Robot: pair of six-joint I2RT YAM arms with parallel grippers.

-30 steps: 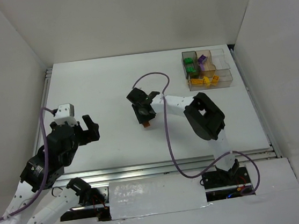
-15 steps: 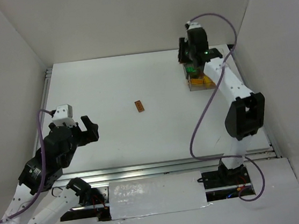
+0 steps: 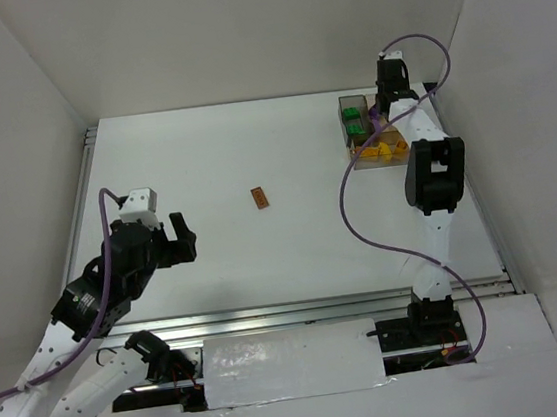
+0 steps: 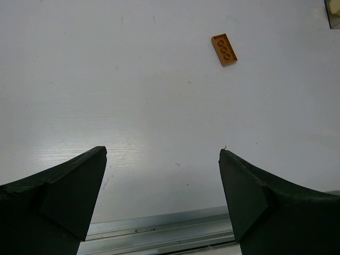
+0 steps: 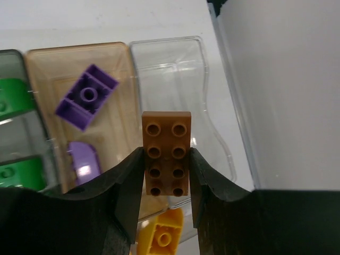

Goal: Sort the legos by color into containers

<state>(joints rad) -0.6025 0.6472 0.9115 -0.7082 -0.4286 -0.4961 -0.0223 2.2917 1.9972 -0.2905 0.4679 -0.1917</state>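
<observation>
My right gripper (image 5: 166, 155) is shut on a brown two-by-four brick (image 5: 166, 151) and holds it above the tray (image 5: 204, 53), over the edge between the purple compartment and the clear empty one. In the top view this gripper (image 3: 382, 108) hangs over the tray (image 3: 341, 111) at the far right. The tray holds two purple bricks (image 5: 86, 97), green bricks (image 5: 10, 98) and yellow bricks (image 5: 166, 237). A small brown plate (image 3: 259, 199) lies flat on the table's middle; it also shows in the left wrist view (image 4: 224, 49). My left gripper (image 3: 176, 238) is open and empty, well short of it (image 4: 162, 154).
White walls enclose the table on three sides; the right wall (image 5: 287, 79) stands right next to the tray. A metal rail (image 4: 159, 231) runs along the near table edge below my left gripper. A purple cable (image 3: 361, 229) loops beside the right arm.
My right arm has swung from the table's middle to the tray at the far right with a brown brick in its jaws. My left gripper has shifted slightly right and forward.
</observation>
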